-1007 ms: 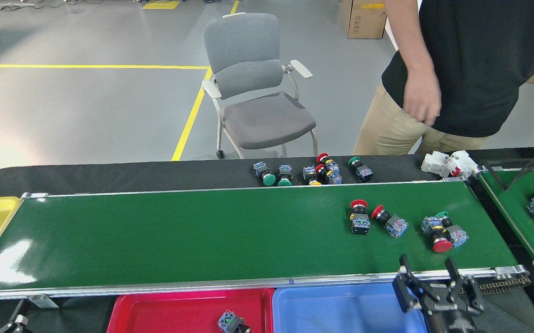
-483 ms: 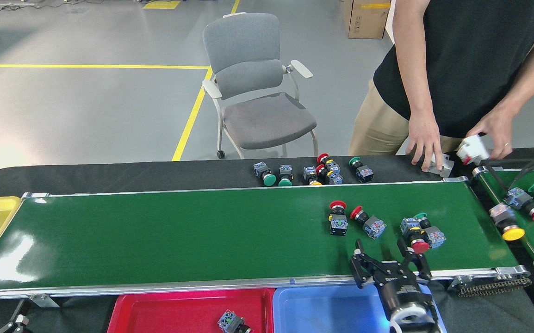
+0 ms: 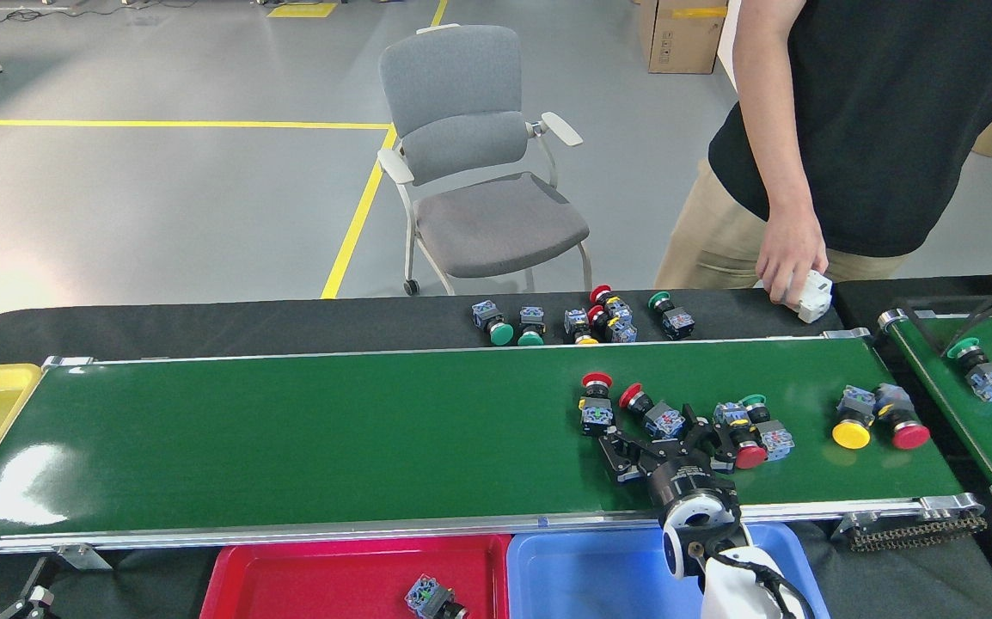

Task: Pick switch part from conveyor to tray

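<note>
**Open jaws over red-capped switch on green belt**

Spread wide above the conveyor (image 3: 376,430), the right gripper (image 3: 666,440), one dark finger to each side of a red-capped switch part (image 3: 652,414) lying on its side, not closed on it. Just left of it, a second red-capped switch part (image 3: 596,404), lying on its side on the belt. Just right, touching the right-hand finger, a tangled cluster of switch parts (image 3: 752,432) with red and green caps. Further right on the same belt, apart from the cluster, a yellow-capped switch (image 3: 854,421) beside another red-capped one (image 3: 900,426). Below the near rail, a blue tray (image 3: 590,576) and a red tray (image 3: 324,576), one switch part (image 3: 429,598) resting in the red one. Beyond the far rail, a row of spare switches (image 3: 586,320) on black cloth. At upper right, a person's hand (image 3: 788,254) on a white part (image 3: 811,294). Left gripper partly in sight at the lower left corner.
</note>
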Available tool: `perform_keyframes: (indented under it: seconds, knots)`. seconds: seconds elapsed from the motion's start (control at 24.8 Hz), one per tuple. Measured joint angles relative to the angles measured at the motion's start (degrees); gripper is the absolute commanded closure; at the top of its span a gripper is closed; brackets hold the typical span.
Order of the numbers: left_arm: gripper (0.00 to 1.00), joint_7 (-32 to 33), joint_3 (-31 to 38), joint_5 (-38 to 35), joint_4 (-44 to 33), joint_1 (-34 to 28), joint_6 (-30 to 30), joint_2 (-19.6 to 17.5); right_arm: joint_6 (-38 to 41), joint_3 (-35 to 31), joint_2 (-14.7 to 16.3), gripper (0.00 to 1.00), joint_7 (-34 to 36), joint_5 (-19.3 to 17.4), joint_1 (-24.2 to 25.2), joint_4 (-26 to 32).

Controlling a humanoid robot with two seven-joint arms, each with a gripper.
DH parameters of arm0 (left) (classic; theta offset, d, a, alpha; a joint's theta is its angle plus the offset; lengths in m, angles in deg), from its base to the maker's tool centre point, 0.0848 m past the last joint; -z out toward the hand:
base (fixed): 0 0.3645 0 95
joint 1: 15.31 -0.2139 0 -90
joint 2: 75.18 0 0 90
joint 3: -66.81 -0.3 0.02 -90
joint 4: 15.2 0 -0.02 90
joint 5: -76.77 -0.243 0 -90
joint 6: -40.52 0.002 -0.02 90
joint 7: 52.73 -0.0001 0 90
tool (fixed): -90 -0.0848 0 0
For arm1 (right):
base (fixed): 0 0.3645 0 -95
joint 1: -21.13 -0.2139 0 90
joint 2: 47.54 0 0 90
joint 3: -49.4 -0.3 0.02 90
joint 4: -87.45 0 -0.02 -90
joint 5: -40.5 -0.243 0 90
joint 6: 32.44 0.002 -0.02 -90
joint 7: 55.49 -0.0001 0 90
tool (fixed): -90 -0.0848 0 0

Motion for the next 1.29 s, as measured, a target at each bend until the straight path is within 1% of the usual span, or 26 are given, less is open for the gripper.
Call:
perform_keyframes:
  seconds: [0.08,0.16,0.2,0.24,0.32,0.4,0.48,0.52,0.56,0.6,0.64,0.68,0.72,0.81,0.89,0.93,0.97,1.01,1.17,1.29]
  knots:
    - [0.0,0.0,0.0,0.0,0.0,0.0,0.0,0.0,0.1,0.3,0.0,0.78,-0.1,-0.1,0.0,0.0]
    - [0.0,0.0,-0.1,0.0,0.0,0.0,0.0,0.0,1.0,0.4,0.0,0.82,-0.3,-0.3,0.0,0.3]
    - [0.0,-0.1,-0.1,0.0,0.1,0.0,0.0,0.0,1.6,0.4,0.0,0.84,-0.4,-0.4,0.0,0.7]
    - [0.0,-0.1,-0.1,0.0,0.1,0.0,0.0,0.0,2.5,0.3,0.0,0.84,-0.5,-0.5,0.2,1.7]
    - [0.0,-0.2,-0.1,0.0,0.1,0.0,-0.1,0.0,4.3,0.3,0.0,0.84,-1.2,-1.4,1.6,6.2]
    - [0.0,-0.2,-0.1,0.0,0.1,0.0,-0.1,0.0,6.6,0.3,0.1,0.84,-2.0,-2.7,4.9,12.9]
    - [0.0,-0.2,-0.1,0.0,0.1,0.0,-0.1,0.0,10.2,0.3,0.2,0.83,-2.7,-3.1,8.9,20.2]
    - [0.0,-0.2,-0.1,0.0,0.1,0.0,-0.1,0.0,12.6,0.6,0.2,0.81,-3.1,-3.1,11.2,24.1]
    - [0.0,-0.1,-0.1,0.0,0.1,0.0,-0.2,0.0,14.8,1.5,0.2,0.8,-3.3,-3.1,12.7,26.3]
    - [0.0,-0.1,-0.1,0.0,0.1,0.0,-0.2,0.0,16.8,3.7,0.2,0.79,-3.3,-3.1,13.8,28.0]
    - [0.0,-0.1,-0.1,0.0,0.1,0.0,-0.2,0.0,18.2,6.1,0.2,0.77,-3.5,-3.1,14.3,28.6]
    - [0.0,-0.1,-0.1,0.0,0.0,0.0,-0.2,0.0,19.1,9.4,0.2,0.75,-3.6,-2.9,14.4,28.8]
    - [0.0,-0.1,-0.2,0.0,0.0,0.0,-0.2,0.0,19.4,11.8,0.1,0.7,-3.7,-2.7,14.4,28.8]
    - [0.0,-0.1,-0.3,0.0,0.0,0.0,-0.2,0.0,19.4,17.2,0.1,0.57,-3.8,-2.6,14.6,28.7]
    - [0.0,0.0,-0.4,0.0,0.0,0.0,-0.2,0.0,19.4,20.8,0.1,0.46,-3.9,-2.5,15.9,28.7]
    - [0.0,0.0,-0.4,0.0,0.0,0.0,-0.2,0.0,19.5,21.9,0.1,0.32,-3.9,-2.5,16.9,28.6]
    - [0.0,0.0,-0.4,0.0,0.0,0.0,-0.2,0.0,19.5,22.4,0.1,0.08,-4.0,-2.5,17.5,28.6]
    - [0.0,0.0,-0.4,0.0,0.0,0.0,-0.2,0.0,19.7,22.6,0.1,0.0,-4.1,-2.5,17.9,28.6]
    - [0.0,0.1,-0.4,-0.1,-0.3,0.0,-0.2,0.0,20.1,22.5,0.2,0.0,-5.6,-2.7,18.0,28.6]
    - [0.0,0.2,-0.6,-0.1,-0.5,0.0,-0.2,0.0,20.2,21.2,0.1,0.0,-5.9,-2.9,16.0,28.5]
